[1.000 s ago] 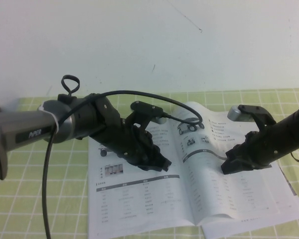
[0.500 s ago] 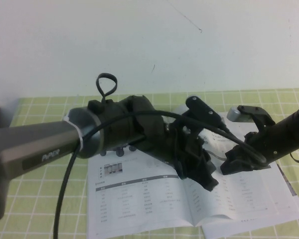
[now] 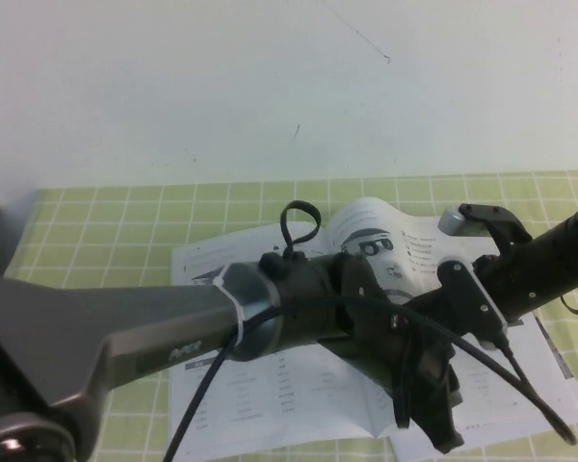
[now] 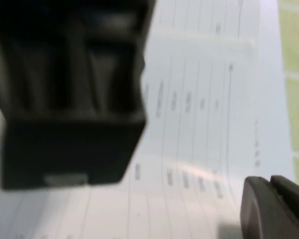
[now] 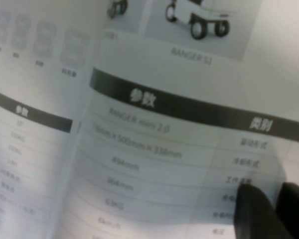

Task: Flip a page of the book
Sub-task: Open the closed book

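The left arm is big and closest to us, reaching across the table from the near left. Its left gripper hangs low over the near right part of the book. In the left wrist view its two dark fingertips sit pressed together just above the printed page, holding nothing.

The book lies open and flat on a cloth with light green and white squares. This cloth covers the whole table. The page on the right side bulges up near the middle fold, with a picture of a wheeled cart and lines of small print.

The right gripper is over the right page, mostly hidden behind the left arm. In the right wrist view its dark fingertips are close together down on the grey table of words, but I cannot tell if they pinch the paper.

Farthest back stands a plain white wall with a few thin marks.
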Action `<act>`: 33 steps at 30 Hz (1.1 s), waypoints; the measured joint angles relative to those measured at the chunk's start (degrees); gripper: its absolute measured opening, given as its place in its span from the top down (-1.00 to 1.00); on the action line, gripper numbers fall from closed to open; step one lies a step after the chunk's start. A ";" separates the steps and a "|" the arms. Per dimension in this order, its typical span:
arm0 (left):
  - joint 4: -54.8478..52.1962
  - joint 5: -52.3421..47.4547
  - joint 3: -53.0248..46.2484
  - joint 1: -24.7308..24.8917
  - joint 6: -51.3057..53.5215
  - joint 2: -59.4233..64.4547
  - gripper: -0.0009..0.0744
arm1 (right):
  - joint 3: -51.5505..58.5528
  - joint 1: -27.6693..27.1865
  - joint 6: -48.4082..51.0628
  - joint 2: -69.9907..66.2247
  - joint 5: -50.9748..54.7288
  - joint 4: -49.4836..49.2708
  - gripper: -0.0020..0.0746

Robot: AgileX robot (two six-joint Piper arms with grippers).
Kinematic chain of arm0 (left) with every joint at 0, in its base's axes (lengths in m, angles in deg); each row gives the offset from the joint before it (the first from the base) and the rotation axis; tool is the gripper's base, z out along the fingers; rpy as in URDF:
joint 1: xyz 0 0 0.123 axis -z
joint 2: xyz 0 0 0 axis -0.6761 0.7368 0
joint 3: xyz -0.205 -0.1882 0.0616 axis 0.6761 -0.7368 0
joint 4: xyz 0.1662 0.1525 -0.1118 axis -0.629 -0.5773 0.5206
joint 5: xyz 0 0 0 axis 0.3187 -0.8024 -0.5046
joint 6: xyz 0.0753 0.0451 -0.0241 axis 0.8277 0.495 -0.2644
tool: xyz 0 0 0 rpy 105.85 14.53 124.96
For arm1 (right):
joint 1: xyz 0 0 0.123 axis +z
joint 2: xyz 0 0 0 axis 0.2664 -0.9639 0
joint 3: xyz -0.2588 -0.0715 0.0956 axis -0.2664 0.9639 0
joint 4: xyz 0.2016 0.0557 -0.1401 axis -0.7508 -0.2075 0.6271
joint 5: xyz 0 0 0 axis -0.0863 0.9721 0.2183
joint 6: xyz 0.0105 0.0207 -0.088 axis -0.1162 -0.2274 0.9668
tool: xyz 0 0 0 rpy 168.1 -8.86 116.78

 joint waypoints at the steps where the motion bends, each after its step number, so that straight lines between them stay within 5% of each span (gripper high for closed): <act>1: -1.18 0.00 0.00 0.13 -1.05 0.67 0.99 | 0.00 0.00 0.00 0.00 0.00 -0.10 0.65; 12: -25.43 0.00 0.60 0.43 -24.76 2.97 0.99 | 0.00 0.09 0.00 -0.12 0.35 -0.10 0.65; 26: -26.91 -0.83 1.29 0.56 -27.54 5.23 0.99 | 0.11 0.09 1.09 0.38 0.35 0.35 0.65; 33: -26.67 -0.83 1.29 0.46 -27.61 5.34 0.99 | 0.11 0.09 -0.40 4.67 0.53 7.20 0.81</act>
